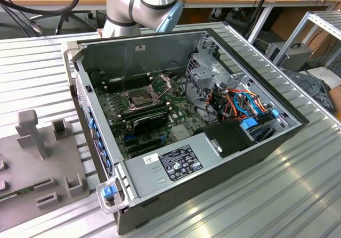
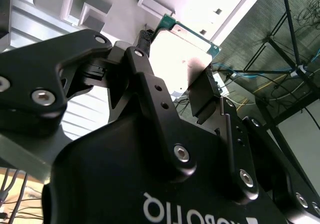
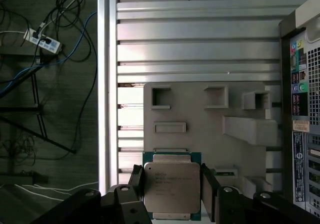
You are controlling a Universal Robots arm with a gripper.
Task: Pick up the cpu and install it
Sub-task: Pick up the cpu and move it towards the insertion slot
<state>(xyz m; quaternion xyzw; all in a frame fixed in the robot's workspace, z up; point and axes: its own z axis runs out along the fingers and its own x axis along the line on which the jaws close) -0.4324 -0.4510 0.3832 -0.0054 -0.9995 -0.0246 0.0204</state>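
Observation:
The cpu [image 3: 172, 186], a flat square chip with a pale silver face and a green rim, sits between the two black fingers of my gripper [image 3: 172, 190], which is shut on its opposite edges. In the second wrist view the cpu [image 2: 182, 53] shows from its other side, pinched by the gripper [image 2: 175, 66], with one finger [image 2: 202, 96] against its edge. It hangs over the grey fixture plate [image 3: 200, 108]. In the exterior view the socket [image 1: 139, 97] on the green motherboard [image 1: 160, 122] lies bare, its hinged metal frame [image 1: 161, 82] raised.
The open computer case [image 1: 250, 142] holds a grey power supply [image 1: 173, 163], coloured cables [image 1: 242, 102] and a drive cage [image 1: 205, 67]. The grey fixture plate [image 1: 42, 158] with upright blocks lies at the exterior view's left on a ribbed metal table [image 1: 298, 195]. The case's back panel [image 3: 305, 108] stands beside the plate.

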